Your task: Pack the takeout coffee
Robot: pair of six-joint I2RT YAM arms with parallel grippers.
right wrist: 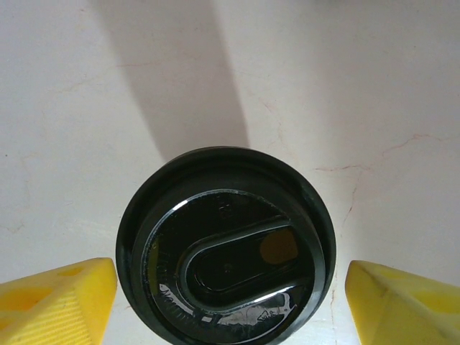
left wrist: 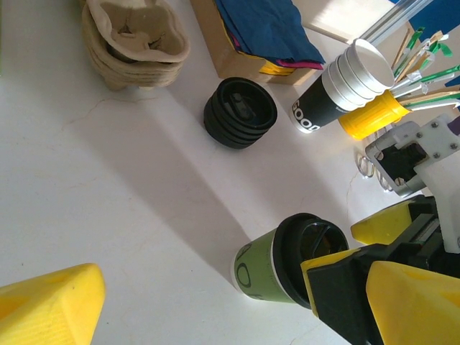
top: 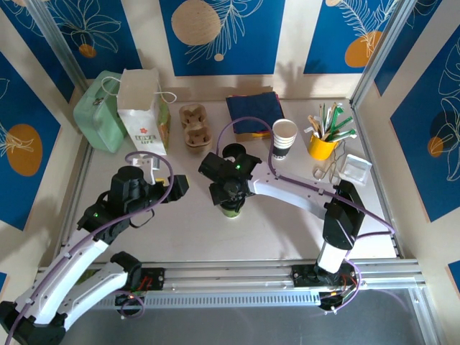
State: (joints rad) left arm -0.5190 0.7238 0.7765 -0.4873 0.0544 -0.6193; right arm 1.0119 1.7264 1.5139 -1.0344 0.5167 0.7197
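Takeout coffee [right wrist: 226, 248]; upright; between fingers [right wrist: 57, 302] of right gripper [right wrist: 230, 291]; untouched

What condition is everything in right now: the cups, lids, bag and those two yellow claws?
Green paper cup with black plastic lid: upright on the table, lid on.
Right gripper: jaws open, flanking that cup, gaps either side.
Left gripper: jaws open, empty.
Stack of black plastic lids: loose on the table.
Stack of white-and-black paper cups: nested, lidless.
White paper bag: standing upright.
Brown pulp cup carriers: stacked, empty.
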